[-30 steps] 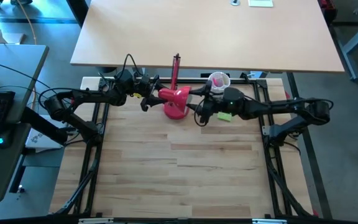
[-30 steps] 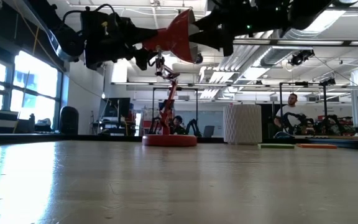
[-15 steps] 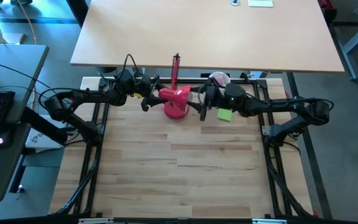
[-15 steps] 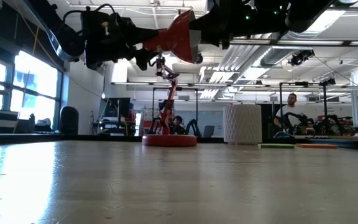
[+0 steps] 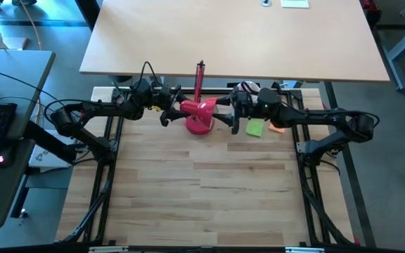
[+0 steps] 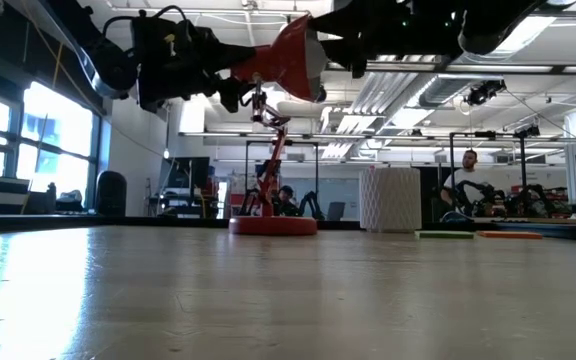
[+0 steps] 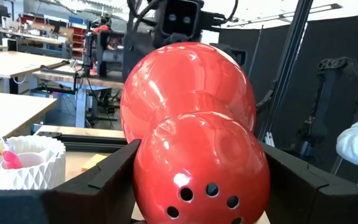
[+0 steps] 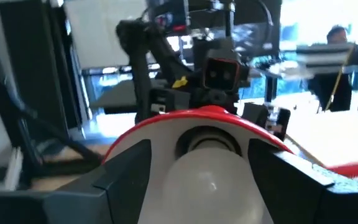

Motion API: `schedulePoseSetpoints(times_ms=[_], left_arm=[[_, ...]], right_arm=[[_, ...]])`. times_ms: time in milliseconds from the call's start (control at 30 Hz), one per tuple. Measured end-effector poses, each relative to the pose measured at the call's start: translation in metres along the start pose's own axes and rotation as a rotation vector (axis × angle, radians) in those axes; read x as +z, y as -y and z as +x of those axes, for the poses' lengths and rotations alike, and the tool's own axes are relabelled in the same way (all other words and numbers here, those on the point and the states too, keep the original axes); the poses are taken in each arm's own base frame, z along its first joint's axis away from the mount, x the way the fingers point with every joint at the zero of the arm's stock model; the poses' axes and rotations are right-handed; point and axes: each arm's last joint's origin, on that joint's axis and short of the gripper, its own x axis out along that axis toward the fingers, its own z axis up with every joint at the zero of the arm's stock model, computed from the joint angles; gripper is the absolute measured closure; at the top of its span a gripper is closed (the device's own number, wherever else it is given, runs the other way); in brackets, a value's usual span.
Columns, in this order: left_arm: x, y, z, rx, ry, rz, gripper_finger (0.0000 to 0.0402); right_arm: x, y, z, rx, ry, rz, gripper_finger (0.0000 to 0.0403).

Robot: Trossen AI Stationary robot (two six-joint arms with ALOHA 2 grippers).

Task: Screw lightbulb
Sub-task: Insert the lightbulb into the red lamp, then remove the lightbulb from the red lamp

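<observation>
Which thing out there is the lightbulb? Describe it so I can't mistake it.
Find the red lamp at the table's far edge; the left pincer grips its shade. The lightbulb sits in the shade's mouth between the right pincer's fingers: a smooth white globe, unlike the faceted white cup.

lightbulb (image 8: 205,167) base hidden inside red shade (image 8: 204,118), globe cut off

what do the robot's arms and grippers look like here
Both arms are dark, nearly black, built of jointed tubular links with black cables looping along them. The left gripper carries a small yellow marking near the wrist, and its two fingers are flat, angular black blocks. The right gripper has the same wedge-shaped black fingers, and tiny green lights glow on that arm's wrist housing.
</observation>
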Motion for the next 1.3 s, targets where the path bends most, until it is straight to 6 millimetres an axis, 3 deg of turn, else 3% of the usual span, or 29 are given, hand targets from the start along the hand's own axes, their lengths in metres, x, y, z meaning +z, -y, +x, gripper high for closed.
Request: schedulePoseSetpoints(times_ms=[100,267,467,633,767,867,967,1167,1300], left_arm=[[0.000,0.000,0.000,0.000,0.000,-0.002,0.0144],[0.000,0.000,0.000,-0.002,-0.001,0.004,0.0144],[0.000,0.000,0.000,-0.002,-0.001,0.004,0.0144],[0.000,0.000,-0.001,-0.004,-0.002,0.003,0.0144],[0.000,0.000,-0.001,-0.004,-0.001,0.000,0.0144],[0.000,0.000,-0.001,-0.001,0.000,-0.004,0.0144],[0.000,0.000,-0.001,0.002,0.000,0.000,0.0144],[0.000,0.000,0.000,0.001,0.000,0.003,0.0144],[0.000,0.000,0.000,0.002,0.001,-0.001,0.0144]], right_arm=[[0.005,-0.003,-0.006,0.009,-0.017,-0.198,0.0138],[0.013,-0.013,-0.017,0.034,-0.066,-0.722,0.0138],[-0.005,-0.029,-0.009,0.034,-0.250,-1.361,0.0138],[-0.011,-0.037,0.005,-0.072,-0.269,-1.515,0.0137],[-0.012,-0.038,0.009,-0.124,-0.254,-1.466,0.0137],[-0.013,-0.038,0.010,-0.143,-0.235,-1.299,0.0141],[-0.012,-0.038,0.010,-0.166,-0.203,-1.048,0.0148],[-0.005,-0.036,0.010,-0.189,-0.049,-0.354,0.0151],[0.003,-0.032,0.005,-0.183,0.009,-0.136,0.0151]])
